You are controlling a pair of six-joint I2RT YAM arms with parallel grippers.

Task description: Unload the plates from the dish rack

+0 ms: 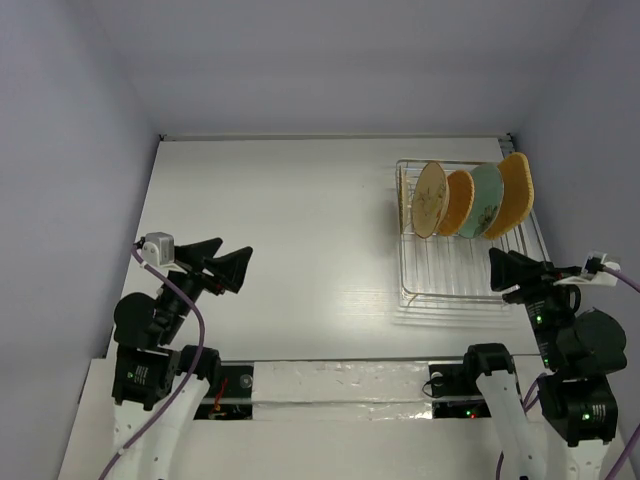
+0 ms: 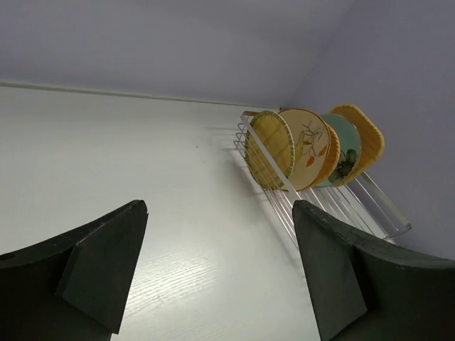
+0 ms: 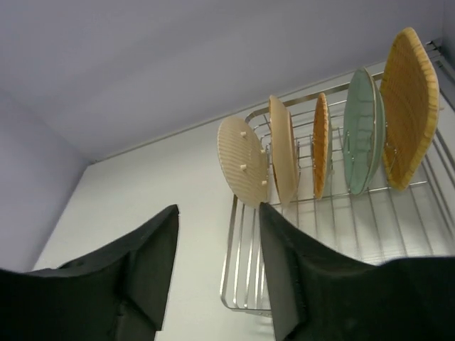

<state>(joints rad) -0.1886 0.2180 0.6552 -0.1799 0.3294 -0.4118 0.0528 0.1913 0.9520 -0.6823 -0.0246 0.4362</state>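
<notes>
The dish rack [image 1: 455, 292] stands at the back right of the table, with several plates upright in a row at its far end. From left to right in the top view they are the cream floral plate [image 1: 430, 198], the orange woven plate [image 1: 459, 203], the mint-green plate [image 1: 487, 200] and the orange-tan rounded-square plate [image 1: 515, 193]. A ribbed tan disc [image 3: 242, 160] stands at the left end of the row. My right gripper [image 1: 493, 270] hovers open at the rack's near right, empty. My left gripper [image 1: 235, 247] is wide open over the left of the table, far from the rack.
The white table [image 1: 290, 230] is bounded by pale walls at the back and both sides. The rack's near half [image 3: 341, 227] is bare wire. Both arm bases sit at the near edge, with a purple cable [image 1: 190, 340] along the left arm.
</notes>
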